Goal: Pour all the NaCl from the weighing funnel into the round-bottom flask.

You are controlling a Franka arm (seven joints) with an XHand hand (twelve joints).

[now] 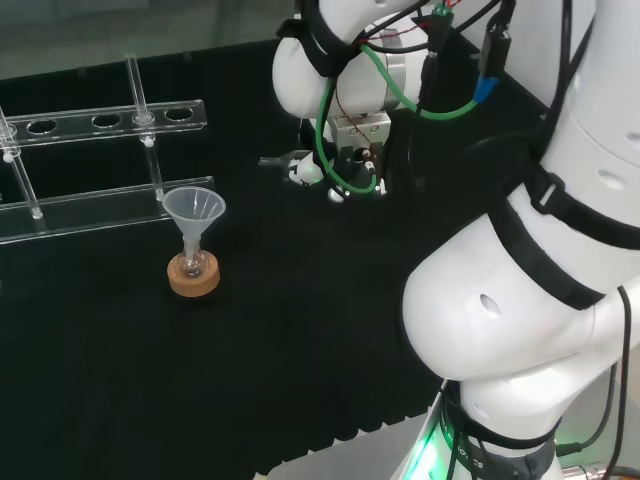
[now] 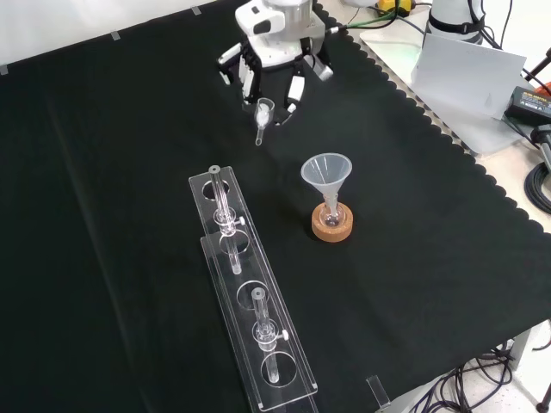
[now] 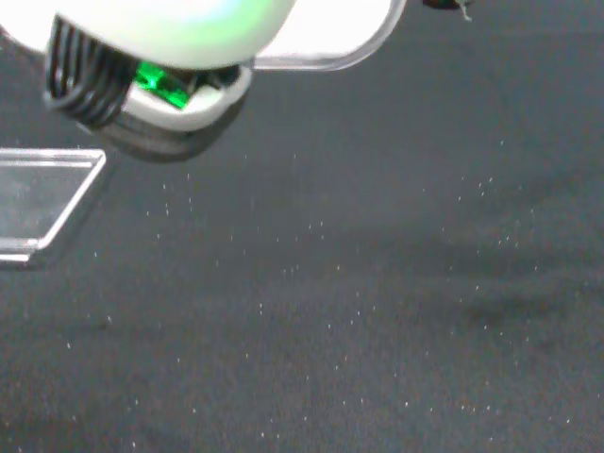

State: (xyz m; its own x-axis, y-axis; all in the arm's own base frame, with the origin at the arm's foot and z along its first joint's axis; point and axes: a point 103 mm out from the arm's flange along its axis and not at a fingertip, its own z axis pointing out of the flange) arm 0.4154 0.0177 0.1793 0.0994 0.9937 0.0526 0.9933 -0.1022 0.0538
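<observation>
**Weighing funnel held over cloth, flask waiting on cork ring**

Black cloth (image 2: pixel 129 215) across the whole bench, scalloped along its right edge in the front view. Nearest the front camera: a clear plastic rack (image 2: pixel 250 297) lying lengthwise, with round holes and upright clear rods. Just beyond and to the right of it: a small round-bottom flask (image 2: pixel 333 212) seated on a cork ring (image 2: pixel 332 225), a clear cone funnel (image 2: pixel 326 175) standing upright in the flask's neck. Farther off, near the top of that view: the hand (image 2: pixel 274 47), black and white, fingers pointing down and closed on a small clear weighing funnel (image 2: pixel 263 116), its stem slanting down toward the cloth. Held well apart from the flask, on the far side of it. Contents too small to make out.

From the head view: same flask (image 1: pixel 193 265) and ring (image 1: pixel 194 277) left of centre, rack (image 1: pixel 100 160) behind them, hand (image 1: pixel 300 168) to the right beneath the white arm (image 1: pixel 520 280). Past the palm: cloth speckled with fine white grains (image 3: pixel 359 302), a clear rack corner (image 3: pixel 42 203) at one edge.
</observation>
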